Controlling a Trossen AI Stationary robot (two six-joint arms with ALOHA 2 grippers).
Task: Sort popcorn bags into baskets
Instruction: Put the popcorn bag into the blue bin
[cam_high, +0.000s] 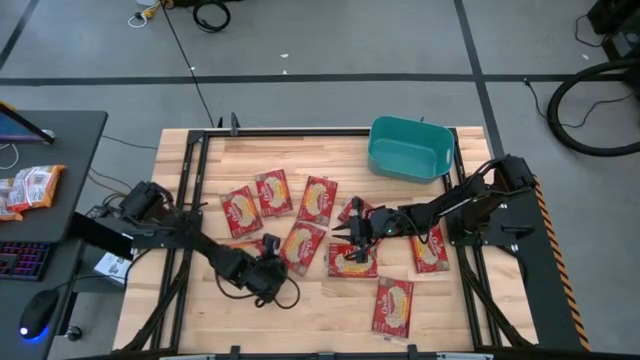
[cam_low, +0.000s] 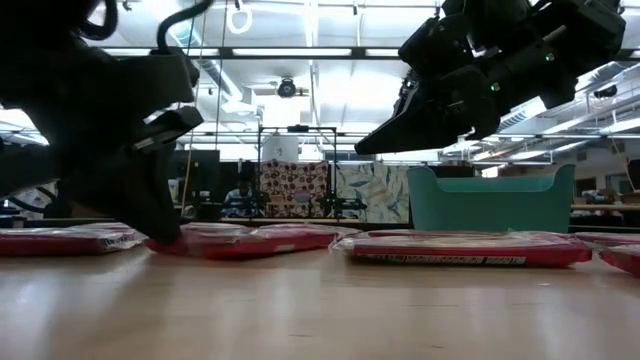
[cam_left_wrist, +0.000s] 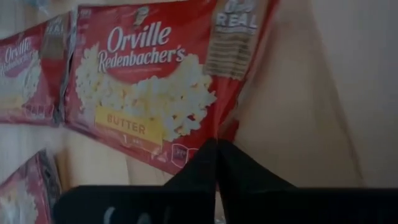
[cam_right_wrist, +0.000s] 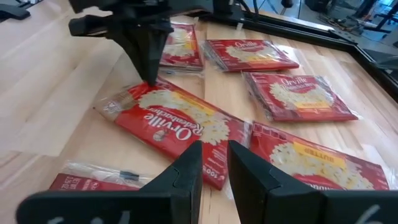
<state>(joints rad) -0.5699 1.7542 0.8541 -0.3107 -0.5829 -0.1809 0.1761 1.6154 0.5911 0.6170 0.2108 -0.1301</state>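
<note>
On the wooden table (cam_high: 330, 310), nearest the front edge, one popcorn bag (cam_high: 393, 305) lies alone. A little farther back the left gripper (cam_high: 270, 268) is down on a bag (cam_high: 301, 246), its fingers (cam_left_wrist: 214, 165) pressed together at that bag's edge. Next comes the right gripper (cam_high: 357, 225), hanging over the middle bags with a small gap between its fingers (cam_right_wrist: 186, 171) and nothing in them. More bags (cam_high: 273, 192) lie flat beyond. At the far side sits the teal basket (cam_high: 409, 150).

The left gripper (cam_right_wrist: 149, 79) pinches the edge of a popcorn bag (cam_right_wrist: 180, 127); many other bags lie around.
</note>
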